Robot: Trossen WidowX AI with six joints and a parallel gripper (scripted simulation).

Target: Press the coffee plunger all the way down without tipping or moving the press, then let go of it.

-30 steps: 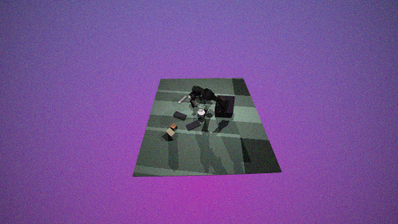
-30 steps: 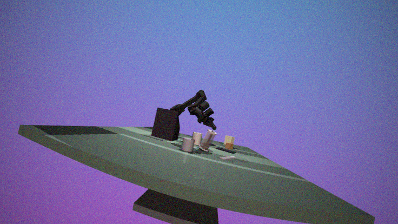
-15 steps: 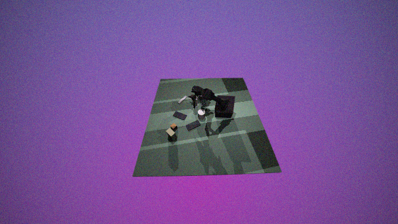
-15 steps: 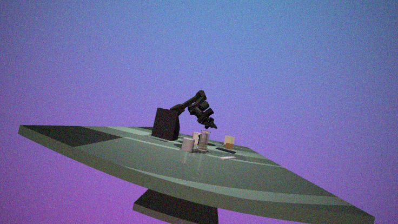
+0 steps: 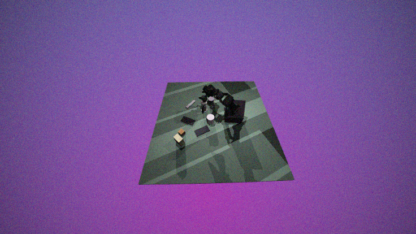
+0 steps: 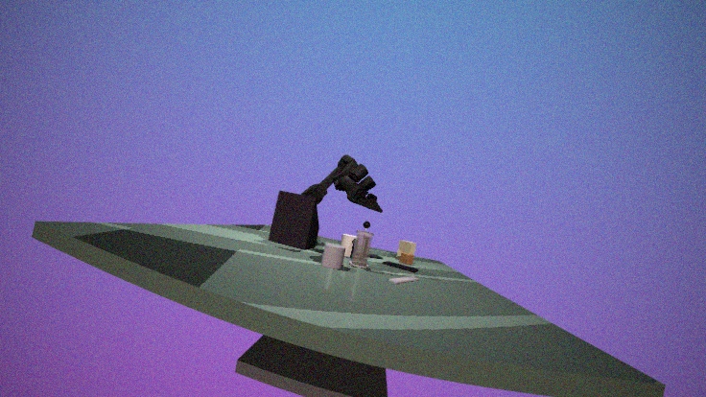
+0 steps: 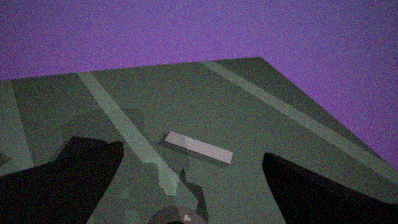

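The coffee press [image 5: 203,108] [image 6: 362,250] stands upright on the table, a clear cylinder with a pale lid. Its black plunger knob [image 6: 366,224] sits a short way above the lid, with a little of the rod showing between. In the wrist view the lid [image 7: 191,212] shows at the bottom edge, with the knob mostly cut off. My gripper [image 5: 203,99] [image 6: 381,211] [image 7: 194,154] is wide open and empty. In the exterior view its fingertips are above the knob and to the right of it, apart from it.
Two pale cylinders stand near the press, one [image 5: 210,117] [image 6: 347,245] and another [image 5: 211,99] [image 6: 333,256]. A pale bar [image 5: 190,103] [image 6: 404,279] [image 7: 200,147], dark flat slabs [image 5: 187,120] [image 5: 202,131], an orange block [image 5: 181,131] [image 6: 406,258] and a cream block [image 5: 177,138] [image 6: 407,246] are also there.
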